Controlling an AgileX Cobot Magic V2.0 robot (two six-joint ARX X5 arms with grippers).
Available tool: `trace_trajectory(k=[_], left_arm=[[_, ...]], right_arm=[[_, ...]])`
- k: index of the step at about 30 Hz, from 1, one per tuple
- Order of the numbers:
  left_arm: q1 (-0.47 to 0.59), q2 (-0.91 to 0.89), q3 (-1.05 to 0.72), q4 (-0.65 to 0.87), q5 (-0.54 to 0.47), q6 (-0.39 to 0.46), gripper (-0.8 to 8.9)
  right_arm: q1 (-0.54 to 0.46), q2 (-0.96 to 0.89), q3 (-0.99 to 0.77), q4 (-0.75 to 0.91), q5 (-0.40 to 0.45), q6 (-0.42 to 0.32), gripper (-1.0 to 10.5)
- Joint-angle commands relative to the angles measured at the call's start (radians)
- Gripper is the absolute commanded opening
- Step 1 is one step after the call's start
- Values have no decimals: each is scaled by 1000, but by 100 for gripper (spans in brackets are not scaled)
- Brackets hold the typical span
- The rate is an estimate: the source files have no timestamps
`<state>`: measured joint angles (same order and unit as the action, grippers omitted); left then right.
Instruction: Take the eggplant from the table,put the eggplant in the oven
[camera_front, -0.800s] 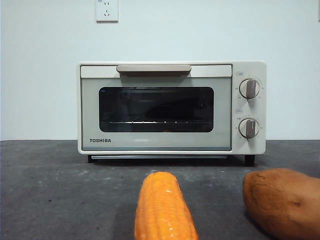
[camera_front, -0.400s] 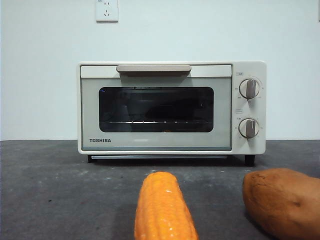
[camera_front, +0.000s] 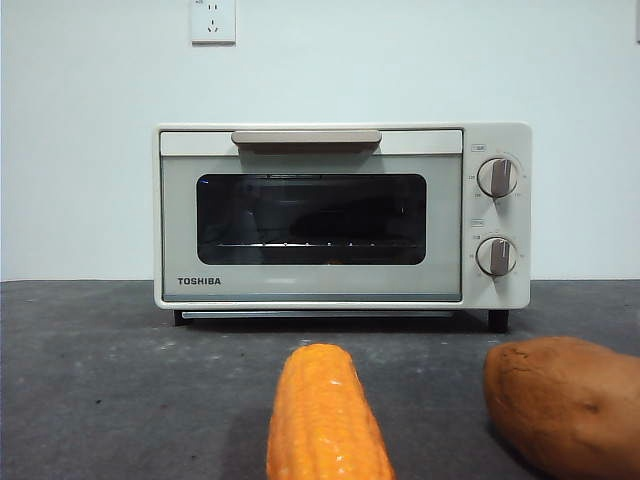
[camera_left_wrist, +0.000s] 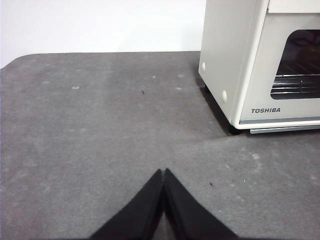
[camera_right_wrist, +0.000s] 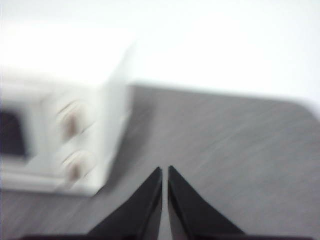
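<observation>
- The table (camera_front: 100, 380) fills the lower part of the front view, dark grey and speckled.
- The oven (camera_front: 340, 215) stands centre frame at the back of the table, door shut, handle (camera_front: 306, 137) across its top edge; a dark shape can just be made out through the dark glass.
- A sweet potato (camera_front: 565, 405) lies at lower right, a corn cob (camera_front: 325, 420) at bottom centre.
- The eggplant looks to be the dark shape behind the oven glass.
- The left gripper (camera_left_wrist: 163, 175) hangs over bare table beside the oven, jaws pressed together, empty.
- The right gripper (camera_right_wrist: 165, 172), its view blurred, has jaws nearly touching, holding nothing.
- By my judgement the job looks done: the eggplant is in the oven and the door is shut.
</observation>
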<state>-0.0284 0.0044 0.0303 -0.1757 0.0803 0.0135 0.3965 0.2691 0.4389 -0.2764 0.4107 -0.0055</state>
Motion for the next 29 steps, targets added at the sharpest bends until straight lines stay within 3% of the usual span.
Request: trace_trajectory(k=[1,5,8,11,19,29], left_arm=[[1,-1,-27,-3,2,12,6],[1,-1,-27,-3,2,12,6],[1,-1,-27,-3,2,12,6],[1,-1,-27,-3,2,12,6],[1,-1,-27,-3,2,12,6],[1,-1,-27,-3,2,12,6]], right_arm=[[-141,-40,-26,44,-63,-45,4],[-331,-97,-121,138,-216,-38,4],[-404,-132,-202,181,-370,-16,4],[-427,-170,-270,177,-444,-3,4],[-427,-267,-386,135,-448,45,4],[-427,-266,-418,139,-431,47,4]])
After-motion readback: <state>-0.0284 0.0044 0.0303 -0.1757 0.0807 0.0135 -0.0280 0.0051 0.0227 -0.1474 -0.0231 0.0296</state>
